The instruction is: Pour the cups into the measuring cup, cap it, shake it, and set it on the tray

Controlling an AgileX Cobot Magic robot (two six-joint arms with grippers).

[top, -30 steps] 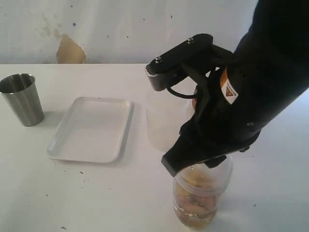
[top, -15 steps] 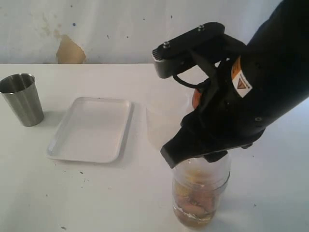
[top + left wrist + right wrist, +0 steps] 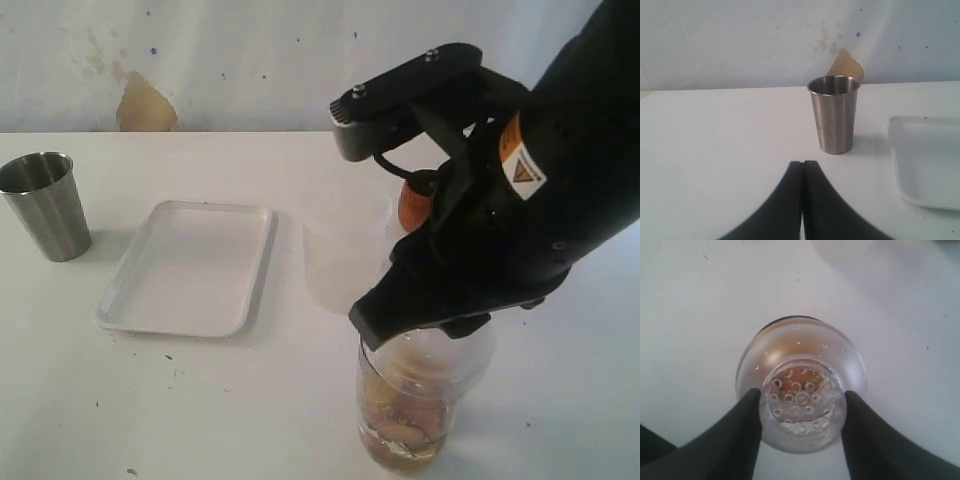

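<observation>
Tumbler first: the steel tumbler (image 3: 45, 205) stands upright at the far left of the table (image 3: 250, 400), well apart from everything else. It looks parked out of the working area, and its inside cannot be read from here. The left gripper (image 3: 802, 167) hovers on the near side of it with its jaws pressed together and nothing between them, probably idle while the other arm works. To the right, the tray (image 3: 190, 265) lies flat and bare, kept free as the final set-down spot. Next comes the frosted plastic cup (image 3: 340, 260), upright just right of the tray and not part of the job. The wooden cup (image 3: 413, 205) shows only as a reddish patch behind the right arm, farther back. At near right the measuring cup (image 3: 405, 420) stands on the table, not on the tray. It holds brownish pieces, and its domed cap (image 3: 800, 355) sits askew on top, not yet seated. The right gripper (image 3: 802, 410) comes straight down over it, with its fingers (image 3: 742, 425) at a middling width and clamped on both sides of the cap's perforated neck. Judgement: gripping at the neck serves to seat the cap before the lift and shake. Pouring appears done.
</observation>
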